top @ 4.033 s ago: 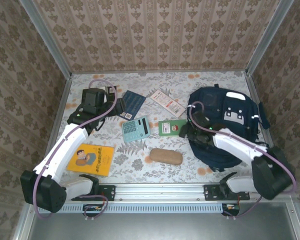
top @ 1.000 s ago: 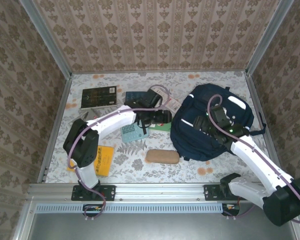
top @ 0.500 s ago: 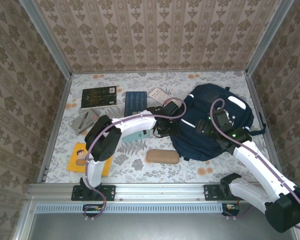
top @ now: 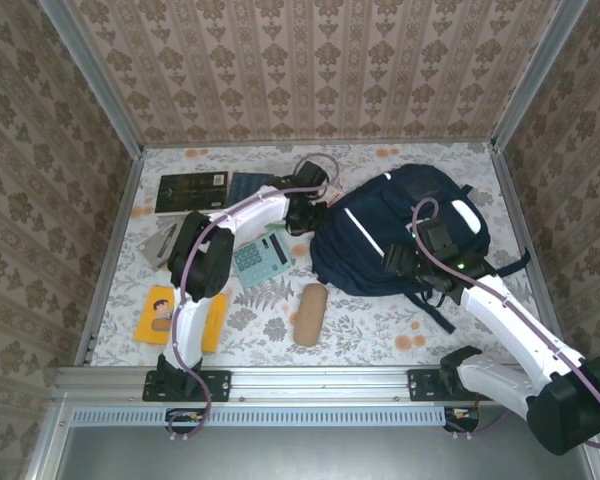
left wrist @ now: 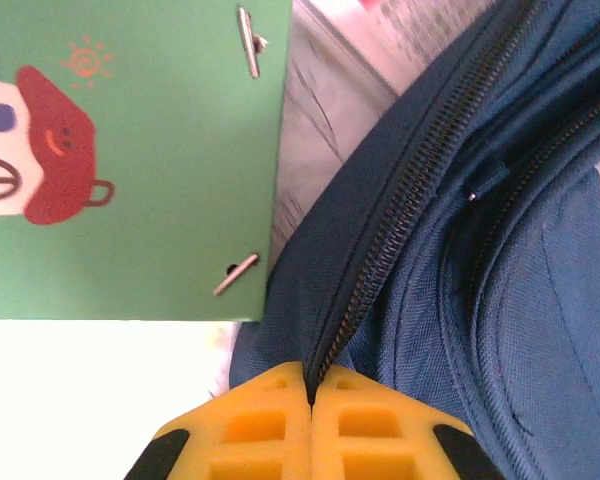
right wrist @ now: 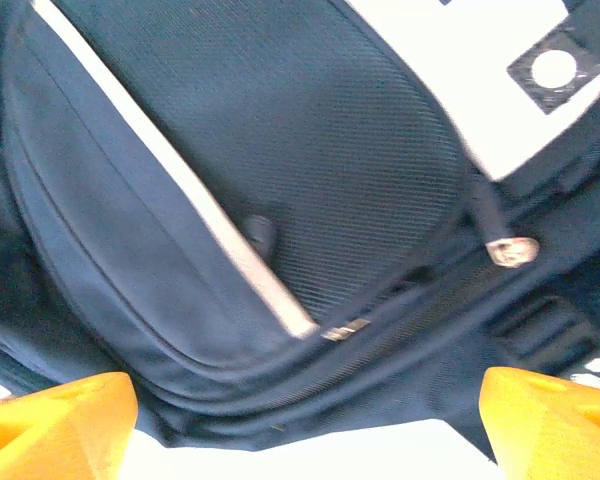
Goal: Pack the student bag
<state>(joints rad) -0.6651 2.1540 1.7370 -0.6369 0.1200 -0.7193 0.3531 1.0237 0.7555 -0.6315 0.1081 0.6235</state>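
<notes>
floral table (top: pixel 380 335); left claw (left wrist: pixel 310 388) hides bag (left wrist: pixel 540 260) zip (left wrist: pixel 400 200) end

I am hovering the right gripper (right wrist: pixel 300 420), jaws spread wide, over the student bag (right wrist: pixel 280 130), its white stripe (right wrist: pixel 210 215) running diagonally beside a zipper pull (right wrist: pixel 510 248).

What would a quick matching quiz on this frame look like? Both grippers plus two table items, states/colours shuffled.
Things:
1. left gripper
2. right gripper
3. calculator
4. pencil case

States/colours:
a. tan
b. open, over the student bag
c. teal
d. shut on the bag's zipper line

Pairs: 1-d, 2-b, 3-c, 4-a
</notes>
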